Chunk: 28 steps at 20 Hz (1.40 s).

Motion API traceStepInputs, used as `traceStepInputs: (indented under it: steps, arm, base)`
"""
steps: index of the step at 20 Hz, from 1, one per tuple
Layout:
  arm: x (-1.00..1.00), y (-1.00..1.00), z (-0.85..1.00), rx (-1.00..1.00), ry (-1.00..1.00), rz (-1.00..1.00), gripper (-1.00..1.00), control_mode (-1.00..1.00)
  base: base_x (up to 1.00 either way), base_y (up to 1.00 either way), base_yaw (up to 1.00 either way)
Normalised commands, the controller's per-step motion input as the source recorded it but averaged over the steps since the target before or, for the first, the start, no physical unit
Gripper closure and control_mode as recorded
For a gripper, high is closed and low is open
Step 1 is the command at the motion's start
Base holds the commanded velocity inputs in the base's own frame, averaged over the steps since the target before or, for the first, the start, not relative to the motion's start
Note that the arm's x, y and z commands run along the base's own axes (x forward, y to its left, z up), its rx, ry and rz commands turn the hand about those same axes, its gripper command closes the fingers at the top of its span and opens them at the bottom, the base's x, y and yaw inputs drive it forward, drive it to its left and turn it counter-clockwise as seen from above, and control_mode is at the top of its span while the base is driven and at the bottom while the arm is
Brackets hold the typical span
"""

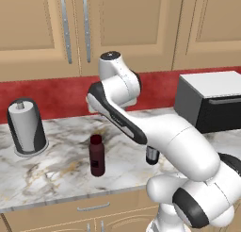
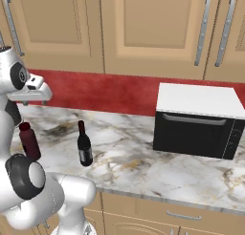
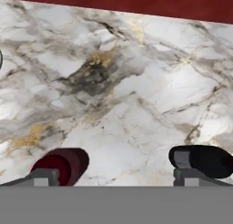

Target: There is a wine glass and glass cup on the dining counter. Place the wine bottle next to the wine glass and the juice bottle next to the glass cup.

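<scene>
Up high over the wall counter point(image 1: 56, 155), claw point(image 3: 113, 175) looking straight down at veined marble. Fingers point(image 3: 43, 176) spread wide at the bottom of the hand view, nothing between them but bare stone.

Juice bottle point(image 1: 97, 155) upright at centre-left of the left base view, well in from the counter's front edge; same maroon bottle at far left of the right base view, just beside the white arm. Seen from above in the hand view, its round cap at lower left, right by the left finger. Wine bottle point(image 2: 84, 144) standing left of centre in the right base view, near its maroon neighbour but apart from it; its dark top at lower right of the hand view (by the right finger).

Paper towel roll point(image 1: 26, 125) at far left, black oven point(image 2: 197, 119) at right, both well clear of the bottles.

Neither bottle picked up yet, so step one: choosing and reaching. Looks like a hover between the two. Next move, by the look of it: shift over one cap, drop, close on the neck or body, then lift and carry it off to the dining counter.
</scene>
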Motion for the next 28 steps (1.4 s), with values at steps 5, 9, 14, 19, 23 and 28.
traceStepInputs:
  steps: [5, 9, 14, 19, 23, 28]
  arm:
    - [-0.06, 0.34, -0.16, 0.12, 0.00, 0.04, -1.00, -1.00]
    - [-0.03, 0.31, -0.15, 0.12, 0.00, 0.03, -1.00, -1.00]
    - [-0.01, 0.24, -0.14, 0.09, 0.04, 0.02, -1.00, -1.00]
    - [-0.07, 0.16, -0.12, 0.03, 0.09, 0.01, -1.00, -1.00]
    - [-0.08, 0.12, -0.09, 0.00, 0.18, 0.00, -1.00, -1.00]
    - [-0.08, 0.11, -0.12, 0.00, 0.17, 0.00, -1.00, -1.00]
  base:
    - [0.00, 0.00, 0.00]
    - [0.00, 0.00, 0.00]
    - [0.00, 0.00, 0.00]
    - [0.00, 0.00, 0.00]
    - [0.00, 0.00, 0.00]
    - [0.00, 0.00, 0.00]
